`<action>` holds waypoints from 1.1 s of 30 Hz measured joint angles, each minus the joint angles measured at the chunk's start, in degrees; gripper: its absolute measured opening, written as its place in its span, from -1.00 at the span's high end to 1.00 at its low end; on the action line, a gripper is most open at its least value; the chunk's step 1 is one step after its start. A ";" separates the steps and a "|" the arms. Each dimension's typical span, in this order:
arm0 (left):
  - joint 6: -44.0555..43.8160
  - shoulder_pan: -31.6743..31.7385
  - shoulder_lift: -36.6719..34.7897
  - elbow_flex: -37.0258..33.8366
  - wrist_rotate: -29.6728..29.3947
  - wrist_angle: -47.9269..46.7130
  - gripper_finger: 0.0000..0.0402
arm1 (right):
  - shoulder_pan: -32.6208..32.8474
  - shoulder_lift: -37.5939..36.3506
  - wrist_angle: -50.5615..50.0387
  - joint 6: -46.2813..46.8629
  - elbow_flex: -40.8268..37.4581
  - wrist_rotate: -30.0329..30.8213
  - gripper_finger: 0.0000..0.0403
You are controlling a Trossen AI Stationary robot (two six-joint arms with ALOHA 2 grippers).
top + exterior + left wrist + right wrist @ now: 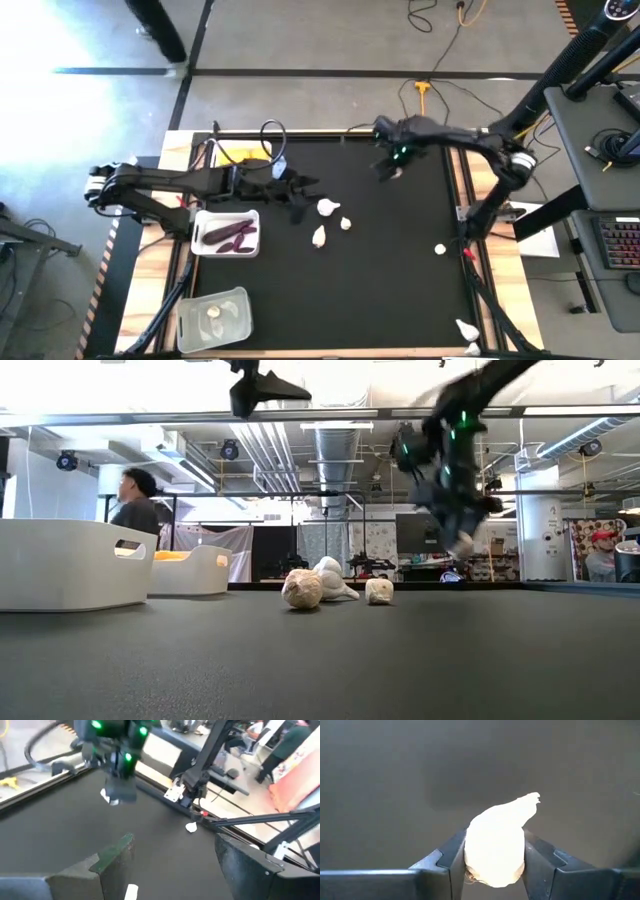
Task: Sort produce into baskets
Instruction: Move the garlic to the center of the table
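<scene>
My right gripper [390, 168] hangs above the far middle of the black mat, shut on a white garlic bulb [496, 842]; the low view shows the gripper [458, 538] well above the mat. My left gripper [300, 198] is open and empty, held high near the mat's middle left. Three garlic bulbs [328, 207] [319, 236] [346, 224] lie on the mat beside it. Another bulb [440, 249] lies toward the right. A white tray [205, 245] holds dark purple pieces. A clear tray [190, 330] holds garlic. A tray with yellow fruit [240, 155] shows under the left arm. My right gripper pinches the garlic bulb by its round body [470, 851] between the two fingers [451, 857], one on each side. The bulb's pointed tip [532, 797] sticks out beyond the fingertips. The fingers point down and the bulb is lifted clear of the mat.
Two more garlic bulbs [466, 328] lie on the mat at the near right corner. In the low view two white trays [70, 563] [190, 570] stand at the left. A person [135, 505] is in the room behind. Cables lie beyond the far edge.
</scene>
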 joint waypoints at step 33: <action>-0.86 -25.23 -3.43 -0.07 -16.48 -5.00 -0.27 | 34.74 7.27 3.54 37.20 5.93 10.22 -0.41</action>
